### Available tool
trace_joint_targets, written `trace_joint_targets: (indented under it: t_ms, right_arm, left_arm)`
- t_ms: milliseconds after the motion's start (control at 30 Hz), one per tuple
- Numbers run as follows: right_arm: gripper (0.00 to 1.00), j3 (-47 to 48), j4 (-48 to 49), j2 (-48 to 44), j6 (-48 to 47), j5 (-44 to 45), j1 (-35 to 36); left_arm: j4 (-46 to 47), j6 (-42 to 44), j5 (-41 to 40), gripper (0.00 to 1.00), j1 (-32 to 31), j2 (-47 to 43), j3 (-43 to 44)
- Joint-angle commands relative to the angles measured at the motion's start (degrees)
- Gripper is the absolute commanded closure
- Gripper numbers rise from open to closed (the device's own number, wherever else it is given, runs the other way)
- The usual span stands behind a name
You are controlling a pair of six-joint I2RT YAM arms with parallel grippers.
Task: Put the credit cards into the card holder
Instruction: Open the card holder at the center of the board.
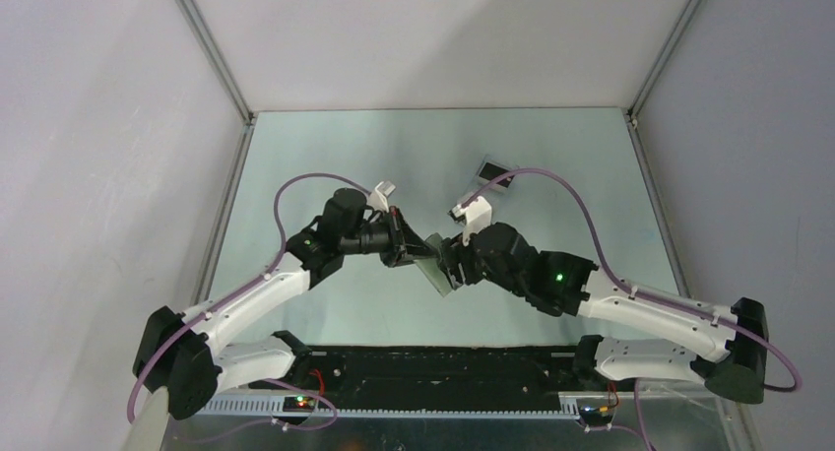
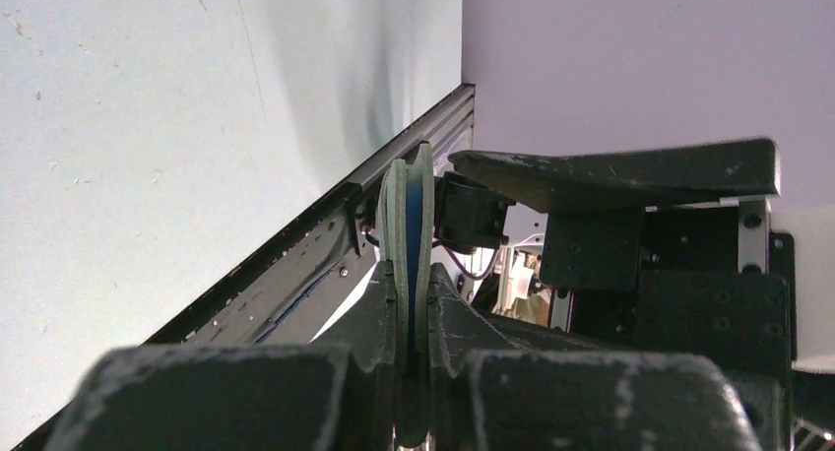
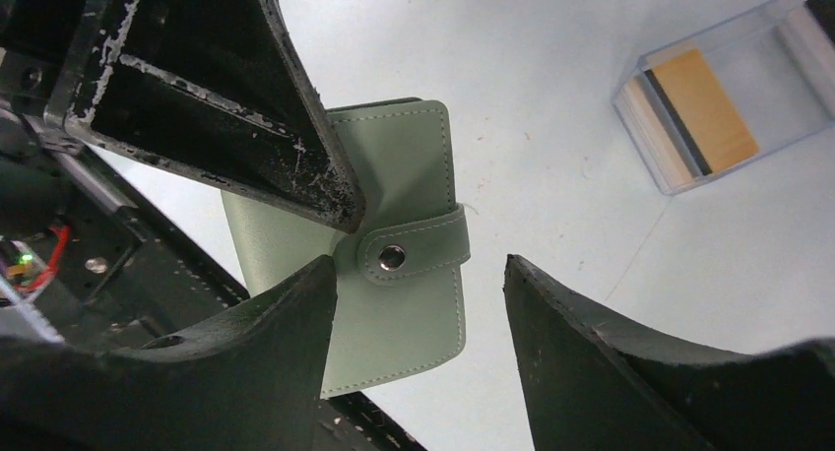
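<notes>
Two robot arms meet above a pale table [image 1: 325, 165], sharing one closed card holder.

Nearest us, the left gripper [image 1: 406, 249] is pressed together on the grey-green card holder [image 3: 394, 175], pinching it edge-on and clear of the table, with a strip of blue showing between the covers. We see the right gripper [image 3: 421, 274] spread wide just beside it, its fingers on either side of the fastened snap tab [image 3: 409, 254]. Whether one finger touches the cover, we cannot tell. Farther back, well apart, a clear plastic tray [image 3: 640, 126] sits on the table holding the credit cards [image 3: 704, 111], orange-gold with a black stripe.
</notes>
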Motion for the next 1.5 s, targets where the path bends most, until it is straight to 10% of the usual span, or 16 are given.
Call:
trace_joint_targets:
  t_ms: [0,333,700,1267,1467]
  right_arm:
    - [0.34,3.0,-1.9,2.5,-3.8,13.5,4.9]
    - [0.43,7.0,-5.7,7.9,-2.2,31.3,8.8]
    - [0.57,7.8,-7.4,8.1,-1.9,32.1,4.7]
    - [0.57,7.9,-10.3,7.7,-1.2,23.6,-8.9]
    - [0.54,6.7,-10.1,2.1,1.2,-1.8,-19.0]
  left_arm:
    - [1.7,-2.4,2.6,1.0,0.2,-1.9,2.6]
    - [2.8,-4.5,2.2,1.0,0.2,-2.5,1.3]
    - [2.9,-4.6,2.2,1.0,0.2,-2.7,0.4]
    - [2.9,-2.9,3.2,1.0,0.1,-4.2,-1.9]
    - [-0.1,2.6,2.2,1.0,0.1,-3.2,-2.1]
